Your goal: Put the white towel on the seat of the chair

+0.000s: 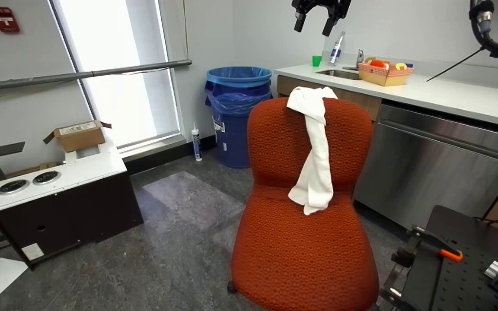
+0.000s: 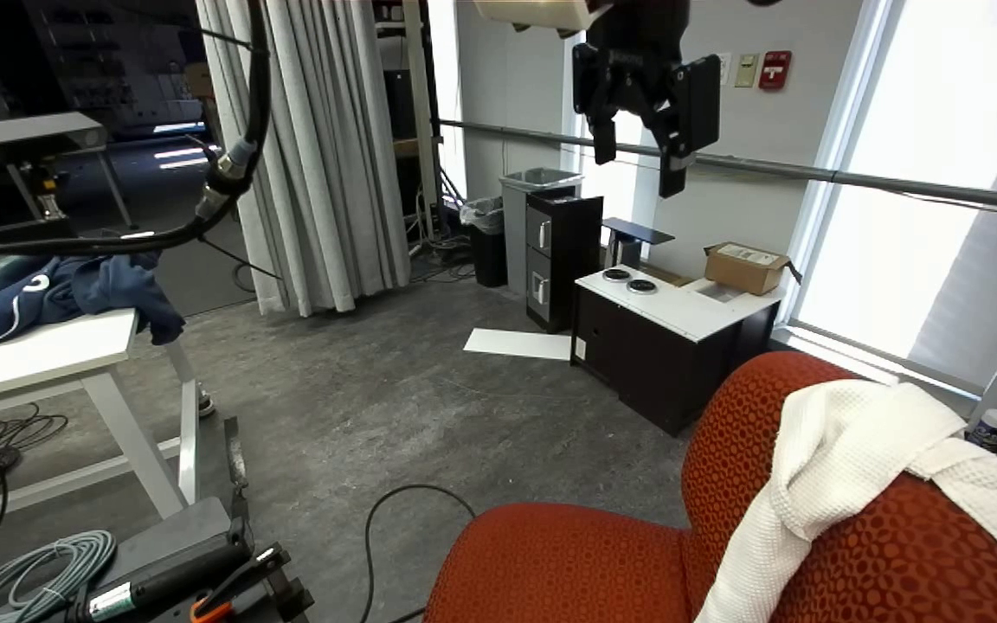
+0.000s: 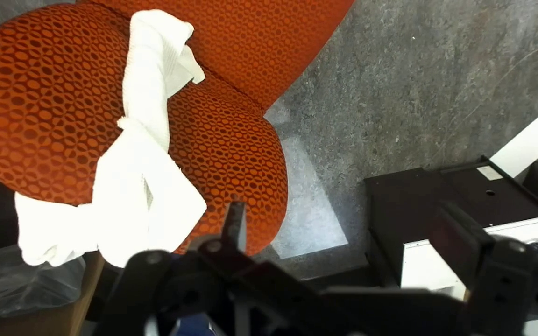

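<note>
The off-white towel (image 1: 317, 134) is draped over the top of the rust-orange chair's backrest (image 1: 275, 138). Its front part hangs down twisted, and its lower end reaches the rear of the seat (image 1: 305, 259). In an exterior view, the towel (image 2: 827, 459) also hangs over the back side, and the seat (image 2: 559, 562) shows in part. My gripper (image 1: 314, 28) is open and empty, high above the chair; it also shows open in an exterior view (image 2: 639, 164). In the wrist view, the towel (image 3: 145, 84) and seat (image 3: 255, 42) lie left of the open fingers (image 3: 348, 226).
A white counter (image 1: 448, 93) with a basket (image 1: 385, 74) and a dishwasher (image 1: 430, 160) stand behind the chair. A blue bin (image 1: 234, 138) stands behind it too. A low stove unit (image 1: 71, 216) is by the window. A dark perforated platform (image 1: 452, 276) is beside the seat.
</note>
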`<state>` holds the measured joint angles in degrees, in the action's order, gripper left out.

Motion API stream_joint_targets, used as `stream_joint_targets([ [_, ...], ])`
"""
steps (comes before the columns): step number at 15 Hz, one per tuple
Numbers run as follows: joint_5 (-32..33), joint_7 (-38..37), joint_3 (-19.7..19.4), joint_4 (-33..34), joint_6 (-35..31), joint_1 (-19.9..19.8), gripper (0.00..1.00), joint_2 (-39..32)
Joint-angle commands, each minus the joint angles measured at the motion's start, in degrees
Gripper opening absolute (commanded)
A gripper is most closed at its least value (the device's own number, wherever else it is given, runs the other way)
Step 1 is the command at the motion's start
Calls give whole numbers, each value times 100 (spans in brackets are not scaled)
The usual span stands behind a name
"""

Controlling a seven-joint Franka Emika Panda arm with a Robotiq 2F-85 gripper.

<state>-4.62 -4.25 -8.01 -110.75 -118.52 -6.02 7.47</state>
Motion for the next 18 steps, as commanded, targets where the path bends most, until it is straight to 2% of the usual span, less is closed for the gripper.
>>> stream_joint_targets([
  [1,325,-687,13,291,-255,-157,100,-487],
  [8,1238,-1960,-359,1123,-772,-430,100,-1763],
  [18,1083,-2685,-930,2962,-826,-596,100,-3711],
])
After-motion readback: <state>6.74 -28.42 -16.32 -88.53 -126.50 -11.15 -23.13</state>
